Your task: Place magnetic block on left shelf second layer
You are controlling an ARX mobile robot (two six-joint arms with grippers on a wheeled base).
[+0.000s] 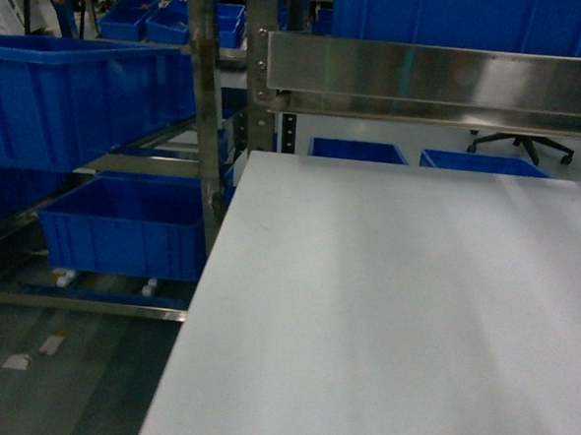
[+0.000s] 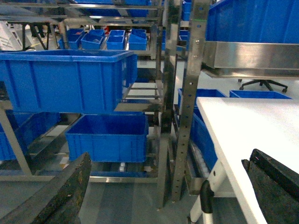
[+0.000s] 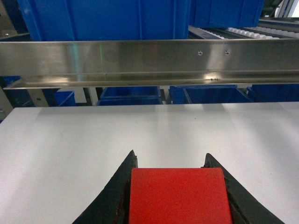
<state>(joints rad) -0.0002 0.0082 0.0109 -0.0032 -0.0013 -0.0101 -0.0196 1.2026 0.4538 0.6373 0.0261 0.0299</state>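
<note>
The red magnetic block (image 3: 180, 196) sits between the two black fingers of my right gripper (image 3: 170, 154), which is shut on it just above the white tabletop (image 3: 70, 140). Neither gripper nor the block shows in the head view. The left shelf (image 1: 202, 123) is a stainless-steel rack left of the table. Its second layer from the floor (image 2: 140, 91) carries a large deep blue crate (image 2: 65, 79), with another crate (image 2: 107, 137) on the tier below. My left gripper (image 2: 169, 156) hangs open and empty, facing the rack from beside the table's left edge.
A steel rail (image 1: 437, 83) crosses above the table's far edge, with blue crates (image 1: 359, 151) behind it. Perforated steel posts (image 2: 191, 102) stand between the left rack and the table (image 2: 247, 126). An office chair (image 1: 522, 145) stands far right. Grey floor (image 1: 65, 361) lies left of the table.
</note>
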